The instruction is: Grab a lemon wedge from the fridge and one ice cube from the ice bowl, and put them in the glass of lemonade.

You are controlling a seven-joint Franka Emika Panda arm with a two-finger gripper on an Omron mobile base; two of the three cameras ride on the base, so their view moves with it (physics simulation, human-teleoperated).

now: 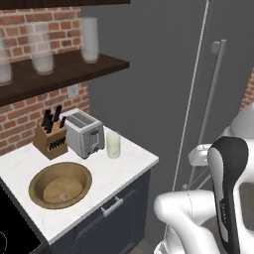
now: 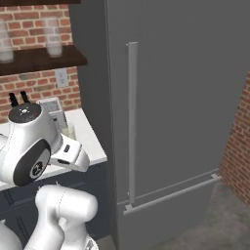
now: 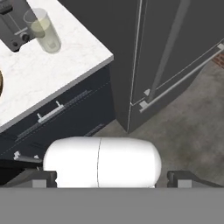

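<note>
The short clear tumbler of pale creamy-yellow lemonade (image 1: 113, 144) stands upright on the white marble tabletop (image 1: 134, 161), near its right end and just beside the silver two-slot toaster (image 1: 84, 133); from my hand camera I see the same tumbler (image 3: 43, 30) at the upper left, next to the toaster's dark side. Nearer the front of the tabletop sits the wide, shallow tan-brown wooden ice bowl (image 1: 60, 185); a pale lump lies in its bottom, but I cannot make out a single ice cube. To the left of the toaster a wooden knife block (image 1: 50, 138) with black handles leans toward the red brick wall (image 1: 30, 30), and above it a dark wooden shelf (image 1: 64, 69) carries tall frosted glasses (image 1: 90, 39). To the right of the tabletop stands the tall matte grey fridge (image 2: 185, 97), its door shut, with a long vertical grey bar handle (image 2: 132, 122) and a horizontal bar handle (image 2: 171, 194) on the drawer below. Dark navy cabinet fronts with a silver pull (image 3: 49, 113) sit beneath the tabletop. My jaws (image 3: 112, 177) are spread wide and released, holding nothing, with the two dark fingertips (image 3: 43, 178) far apart over the grey floor in front of the fridge.
</note>
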